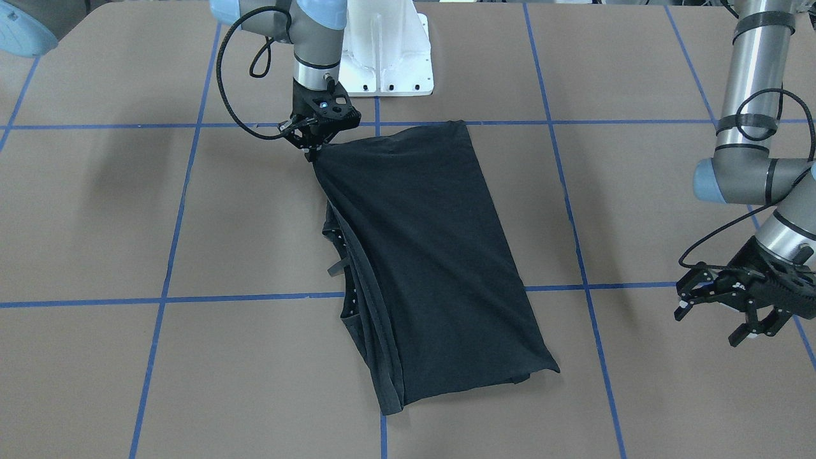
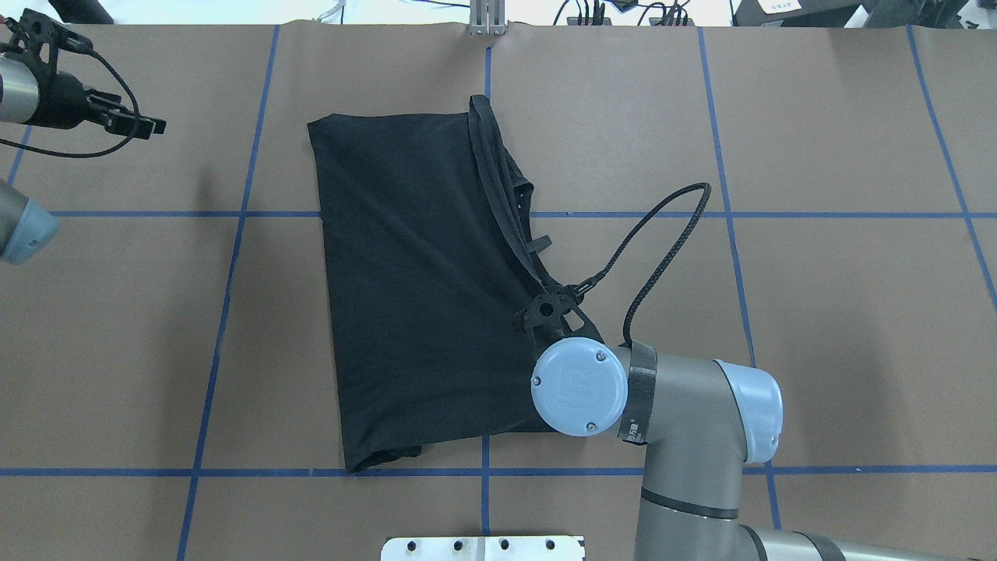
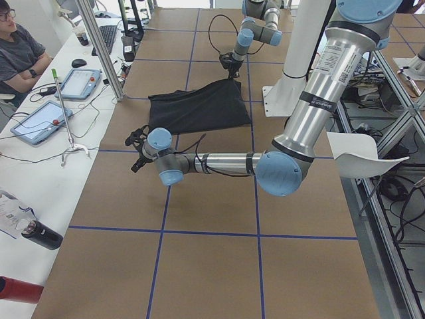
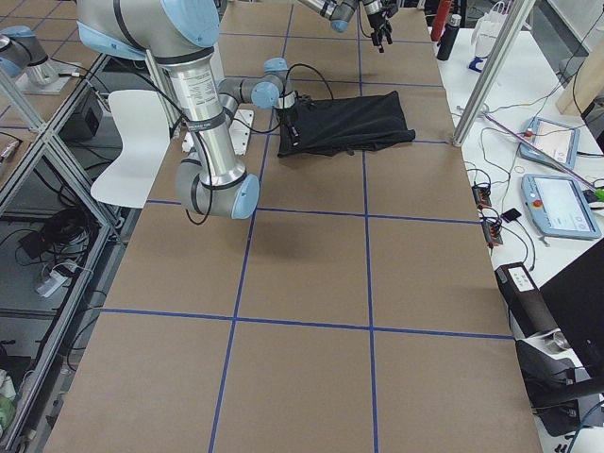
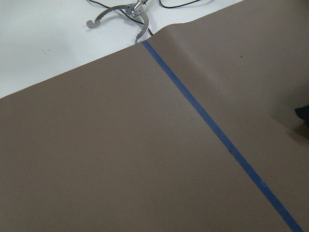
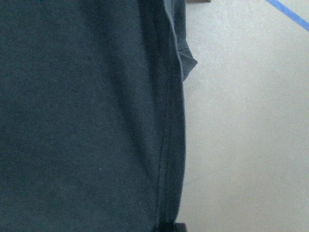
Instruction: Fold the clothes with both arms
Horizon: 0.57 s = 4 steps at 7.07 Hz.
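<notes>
Nearest us the folded black short-sleeved T-shirt lies on the brown table, only plain cloth showing; at left the black two-finger right gripper pinches its far corner, at right the left gripper hangs spread, empty.

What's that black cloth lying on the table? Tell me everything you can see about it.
It is a black T-shirt of soft, matte knit fabric, folded lengthwise into a long panel with a plain side up; no print shows. It lies mostly flat on the brown table, set at a slant. Stacked hemmed edges show along one long side. The right gripper pinches the corner nearest the robot's base, holding it slightly raised and taut. Nothing else touches it.
</notes>
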{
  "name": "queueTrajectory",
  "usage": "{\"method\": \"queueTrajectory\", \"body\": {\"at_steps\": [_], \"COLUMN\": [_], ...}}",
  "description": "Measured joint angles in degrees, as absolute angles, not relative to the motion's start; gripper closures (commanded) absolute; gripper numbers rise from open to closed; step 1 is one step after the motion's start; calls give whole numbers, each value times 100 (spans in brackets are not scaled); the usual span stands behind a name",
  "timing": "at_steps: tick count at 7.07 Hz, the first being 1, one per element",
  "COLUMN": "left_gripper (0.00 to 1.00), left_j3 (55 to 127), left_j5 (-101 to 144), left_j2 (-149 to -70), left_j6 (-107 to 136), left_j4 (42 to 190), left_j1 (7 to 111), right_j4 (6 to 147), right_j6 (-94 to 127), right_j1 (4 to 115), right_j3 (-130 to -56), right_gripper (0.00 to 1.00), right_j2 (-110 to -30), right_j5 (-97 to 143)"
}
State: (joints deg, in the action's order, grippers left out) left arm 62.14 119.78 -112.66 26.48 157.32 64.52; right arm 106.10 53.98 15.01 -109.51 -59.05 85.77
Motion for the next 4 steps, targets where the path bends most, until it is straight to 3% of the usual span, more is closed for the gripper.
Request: {"method": "queueTrajectory", "body": {"at_steps": [4], "left_gripper": [0], "left_j3": [6206], "left_j5": [11971], "left_j2": [-11302], "left_j6": [2680], "left_j4": [15716], "left_j1": [6451], "right_j4": [10582], "right_j6": [5754], "right_j1": [1844], "right_j3": [-10843], "right_gripper": [1], "right_j2": [-5486], "right_j5": [8618]}}
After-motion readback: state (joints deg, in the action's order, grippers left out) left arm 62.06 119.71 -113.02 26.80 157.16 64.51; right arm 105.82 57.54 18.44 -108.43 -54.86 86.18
